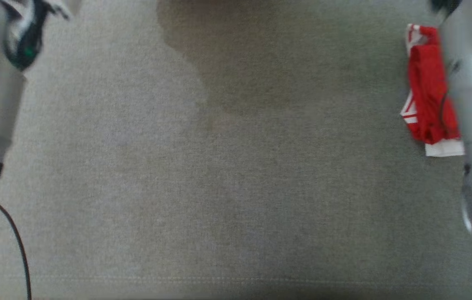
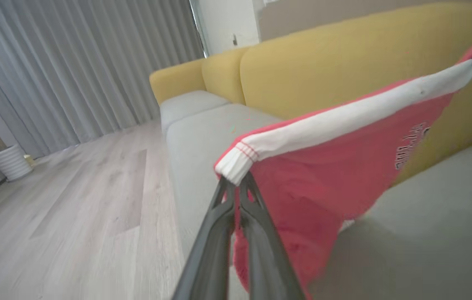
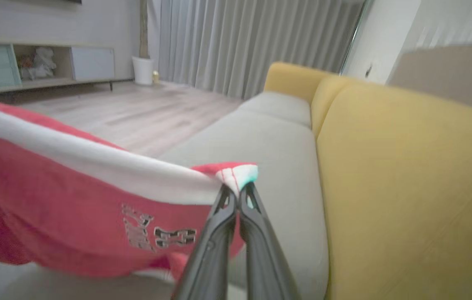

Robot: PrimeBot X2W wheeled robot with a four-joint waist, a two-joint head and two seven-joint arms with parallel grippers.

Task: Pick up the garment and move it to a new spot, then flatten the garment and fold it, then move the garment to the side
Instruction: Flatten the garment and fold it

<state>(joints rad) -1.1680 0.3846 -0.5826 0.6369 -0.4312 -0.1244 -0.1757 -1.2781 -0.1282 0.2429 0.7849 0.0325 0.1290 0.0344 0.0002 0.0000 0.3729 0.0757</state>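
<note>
On my right wrist feed, the right tool (image 3: 236, 191) is pinched tight on the white-banded corner of the red garment (image 3: 65, 208). The garment's white edge runs taut off to the left, with printed lettering just below it. Behind the cloth is the grey seat (image 3: 277, 137) of a sofa, its yellow backrest (image 3: 406, 187) rising on the right, and farther off I see a pale wood floor (image 3: 136, 112), grey curtains (image 3: 240, 41), a white pot (image 3: 143, 71) and a low cabinet (image 3: 31, 66).
</note>
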